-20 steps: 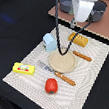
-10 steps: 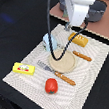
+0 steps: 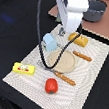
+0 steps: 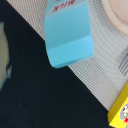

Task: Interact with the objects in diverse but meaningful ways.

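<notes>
— Since the arm sits over the milk carton (image 3: 49, 41), upper centre of the exterior frame, is it the target?
— Likely; it lies flat on the placemat (image 3: 95, 72) beside the plate (image 3: 63, 61), within reach. The gripper's jaws are hidden, so I cannot tell.

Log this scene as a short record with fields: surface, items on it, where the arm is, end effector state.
surface: striped placemat on a dark table
centre: empty beige plate
milk carton: pale blue, lying at the placemat's edge, beside the plate
bread loaf, near the placemat's far edge
yellow packet, the exterior view's left
red fruit, near edge
utensils: two orange-handled, flanking the plate
arm: above the milk carton
end effector: fingers not visible in either view
</notes>
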